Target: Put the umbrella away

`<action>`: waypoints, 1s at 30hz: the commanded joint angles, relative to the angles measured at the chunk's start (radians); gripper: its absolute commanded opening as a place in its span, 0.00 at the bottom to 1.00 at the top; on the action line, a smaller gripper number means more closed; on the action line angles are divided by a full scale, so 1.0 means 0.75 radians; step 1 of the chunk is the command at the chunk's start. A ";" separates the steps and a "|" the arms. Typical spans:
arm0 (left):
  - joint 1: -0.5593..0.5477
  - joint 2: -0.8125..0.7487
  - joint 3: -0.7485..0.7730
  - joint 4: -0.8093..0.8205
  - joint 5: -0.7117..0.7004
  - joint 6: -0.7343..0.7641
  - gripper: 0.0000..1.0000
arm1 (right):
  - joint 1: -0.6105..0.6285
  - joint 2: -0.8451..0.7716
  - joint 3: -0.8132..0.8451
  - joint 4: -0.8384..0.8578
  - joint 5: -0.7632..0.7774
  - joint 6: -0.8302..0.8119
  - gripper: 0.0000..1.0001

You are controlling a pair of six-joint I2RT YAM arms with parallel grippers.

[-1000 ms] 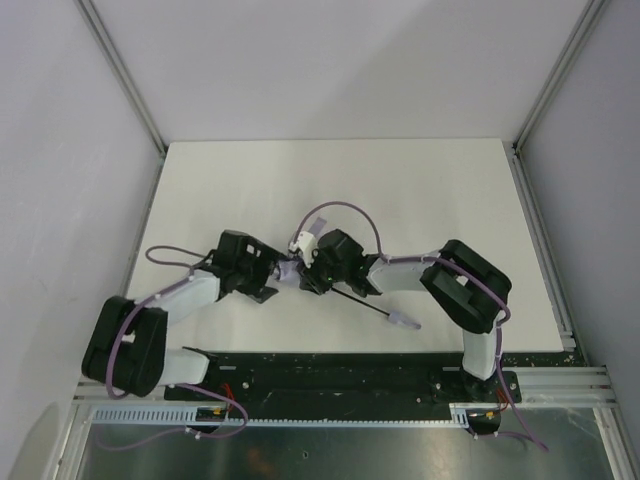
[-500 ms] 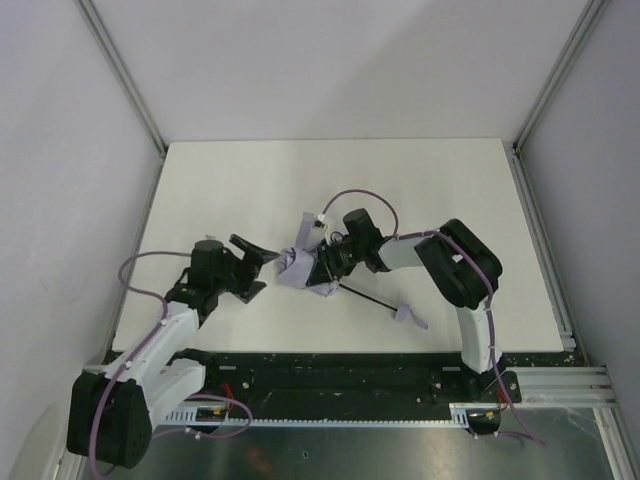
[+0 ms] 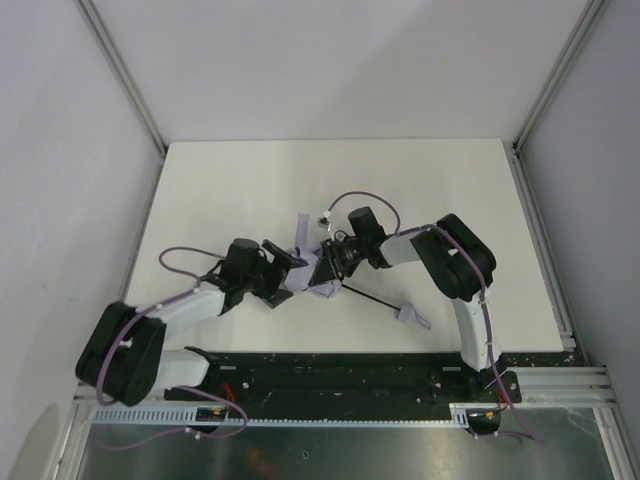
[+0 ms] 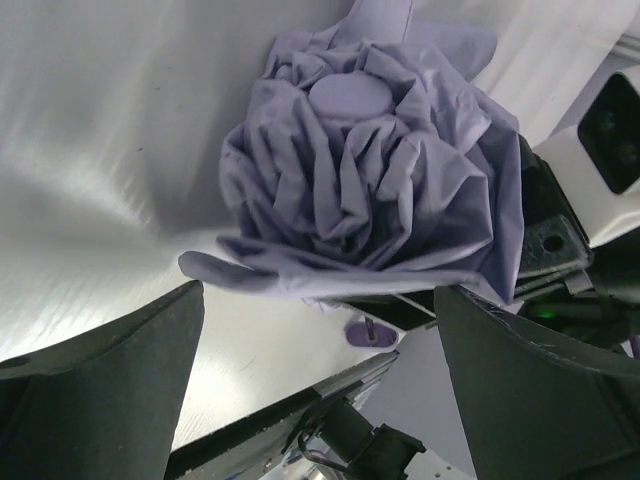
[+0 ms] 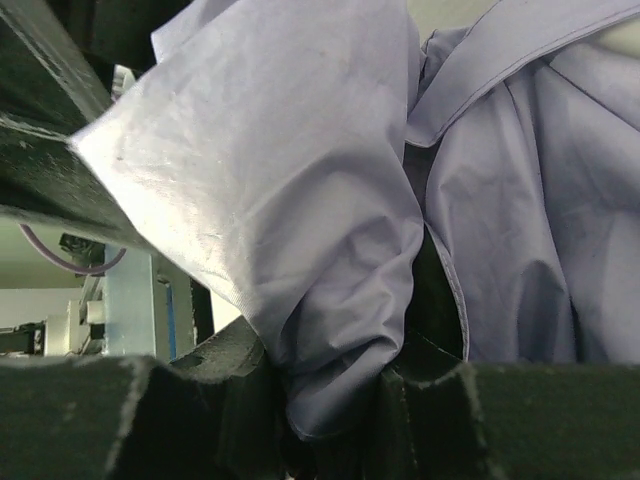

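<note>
The umbrella lies on the white table [image 3: 220, 190] with its pale lavender canopy [image 3: 308, 274] bunched up. Its thin black shaft [image 3: 368, 298] runs right to the small lavender handle [image 3: 412, 316]. My right gripper [image 3: 326, 264] is shut on a fold of the canopy [image 5: 300, 200]; the fabric is pinched between its fingers [image 5: 200, 400] in the right wrist view. My left gripper [image 3: 288, 276] is open, just left of the canopy. In the left wrist view the crumpled canopy [image 4: 365, 170] with its round top cap sits ahead of the open left gripper [image 4: 318, 310].
Grey walls and aluminium posts [image 3: 125, 80] enclose the table on three sides. A black rail [image 3: 330, 375] with the arm bases runs along the near edge. The right gripper's body [image 4: 545, 235] shows behind the canopy in the left wrist view.
The left arm had swung away to the left half a second ago and has come back to the canopy, open. The right gripper keeps its hold on the fabric.
</note>
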 commanded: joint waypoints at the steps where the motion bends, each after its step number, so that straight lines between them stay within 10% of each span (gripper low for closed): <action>1: -0.057 0.150 0.125 0.158 -0.025 -0.013 0.99 | -0.013 0.108 -0.055 -0.230 0.026 0.047 0.00; 9: -0.068 0.394 0.114 0.190 -0.205 0.068 0.98 | -0.011 0.082 -0.042 -0.124 -0.165 0.075 0.00; 18: -0.070 0.553 0.092 0.306 -0.199 0.067 0.74 | 0.028 0.025 -0.042 0.286 -0.310 0.414 0.00; 26: -0.070 0.523 0.064 0.365 -0.195 0.086 0.19 | 0.044 -0.024 -0.042 0.232 -0.279 0.412 0.01; 30: -0.070 0.489 0.052 0.369 -0.183 0.091 0.04 | 0.027 -0.106 -0.043 -0.029 -0.070 0.258 0.35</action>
